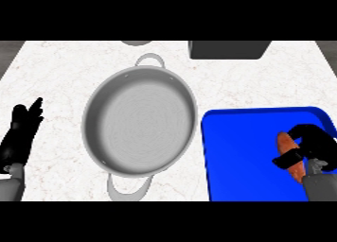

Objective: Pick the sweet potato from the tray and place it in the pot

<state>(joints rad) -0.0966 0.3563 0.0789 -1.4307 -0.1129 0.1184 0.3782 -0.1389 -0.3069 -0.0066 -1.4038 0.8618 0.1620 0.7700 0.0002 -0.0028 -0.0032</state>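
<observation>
Sweet potato (pixel 286 144) lies in the right half of the blue tray (pixel 241 151), lengthwise toward the worktop's (pixel 59 71) near edge. Only its orange ends show, because the right hand (pixel 312 142) covers its middle. That hand comes in from the near right corner, with its fingers curled over the top and the thumb crossing the near side, so it closes round the sweet potato. Gripping across the middle probably keeps the long shape balanced for lifting. Whether it has left the tray floor cannot be told.

The pot (pixel 140 123) sits at the worktop's centre, just left of the tray and almost touching it. Its wide mouth faces up and one handle points to each long edge, so the carry looks short and sideways.

The left hand (pixel 17 137) rests near the left edge, with straight fingers holding nothing, well clear of the pot. A dark box (pixel 229 49) stands at the far edge.
</observation>
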